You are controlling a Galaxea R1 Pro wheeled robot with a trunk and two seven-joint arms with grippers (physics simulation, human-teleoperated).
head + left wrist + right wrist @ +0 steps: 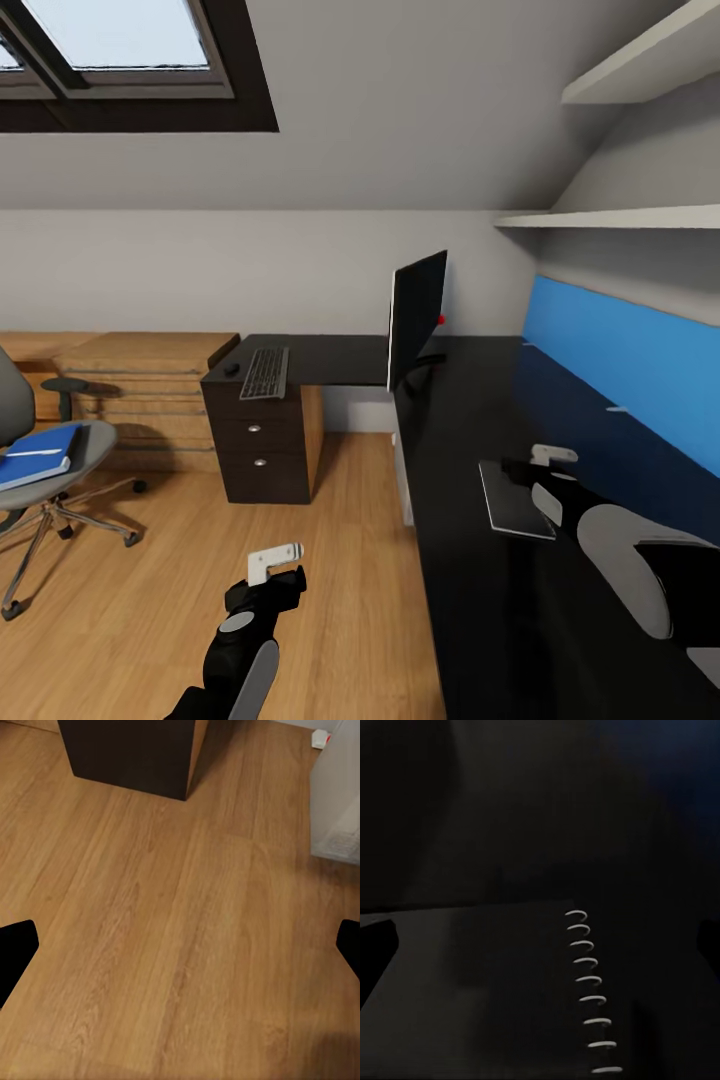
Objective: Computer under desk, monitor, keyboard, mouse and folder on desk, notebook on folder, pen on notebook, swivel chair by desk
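Notebook (514, 497) lay on the desk (480, 600) directly beneath the right gripper (545, 470), jaws apart; arm extended over it.

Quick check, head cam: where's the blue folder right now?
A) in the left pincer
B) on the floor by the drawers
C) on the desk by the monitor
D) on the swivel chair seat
D: the blue folder lies flat on the grey seat of the swivel chair, out on the wood floor, away from the desk; the left pincer hangs over bare floor with nothing between its fingers.
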